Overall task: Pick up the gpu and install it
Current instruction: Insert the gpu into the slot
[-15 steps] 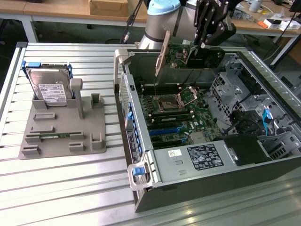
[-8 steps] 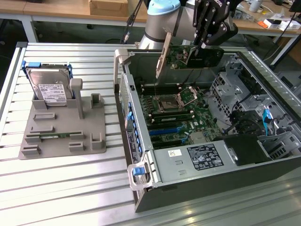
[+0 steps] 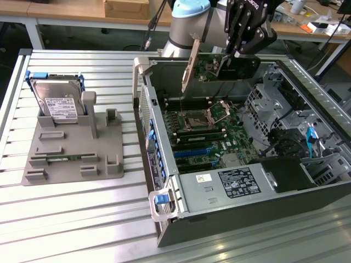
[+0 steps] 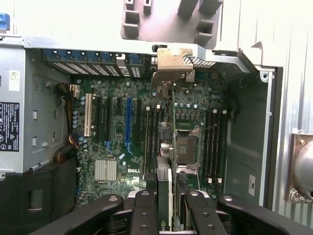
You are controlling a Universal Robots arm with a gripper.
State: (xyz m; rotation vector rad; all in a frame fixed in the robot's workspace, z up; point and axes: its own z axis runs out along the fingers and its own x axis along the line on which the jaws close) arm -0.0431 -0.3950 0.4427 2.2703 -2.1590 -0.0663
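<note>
The gpu (image 3: 219, 67), a green card with a silver end bracket (image 3: 191, 68), hangs in the air over the far part of the open computer case (image 3: 164, 164), above the motherboard (image 3: 208, 131). My gripper (image 3: 237, 50) is shut on the card's upper edge. In the wrist view the gpu (image 4: 167, 166) appears edge-on between my fingers (image 4: 144, 213), its bracket (image 4: 172, 66) pointing toward the case's slotted rear wall. The blue expansion slot (image 4: 128, 122) lies off to one side of the card, not under it.
A grey fixture tray (image 3: 71, 153) on the slatted metal table at the exterior view's left holds a silver hard drive (image 3: 55, 101) and a memory stick (image 3: 55, 159). Inside the case are a power supply (image 3: 233, 183), drive cages (image 3: 274, 98) and cables.
</note>
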